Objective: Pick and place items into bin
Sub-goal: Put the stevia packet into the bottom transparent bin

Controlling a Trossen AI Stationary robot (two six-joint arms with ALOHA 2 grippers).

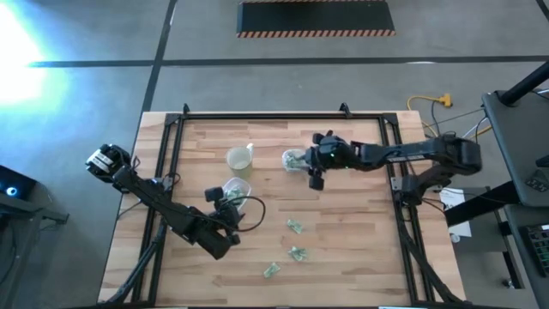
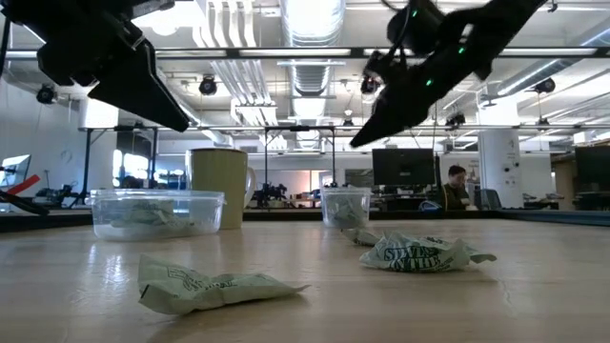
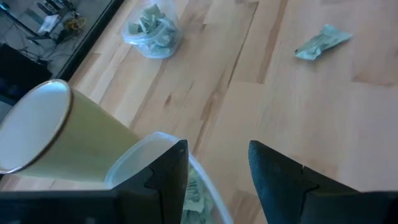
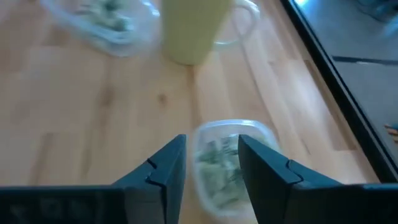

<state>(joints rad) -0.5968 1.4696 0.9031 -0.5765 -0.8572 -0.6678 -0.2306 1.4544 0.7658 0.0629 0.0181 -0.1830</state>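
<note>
Items (image 1: pixel 297 254): three loose on table (image 1: pixel 360 249), others in two clear bins | right gripper (image 4: pixel 211 168): fingers parted, empty, hovering over far bin (image 4: pixel 225 163) | left gripper (image 3: pixel 217 177): partly open, empty, above near bin (image 1: pixel 234 189) | advice: clear rim before retreating, then approach nearest wrapper squarely

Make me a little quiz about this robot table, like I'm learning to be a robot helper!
1. How many small pale-green crinkled wrapped pieces lie loose on the bare wooden table in the high view?
2. True or false: the pale yellowish cup is lying tipped on its side.
3. In the right wrist view, what shows between the open fingers of the right gripper?
A. the handle of a metal spoon
B. a small clear plastic tub with wrapped pieces inside
C. a red ball

Key: 1 three; 2 false, it stands upright; 3 B.
</note>
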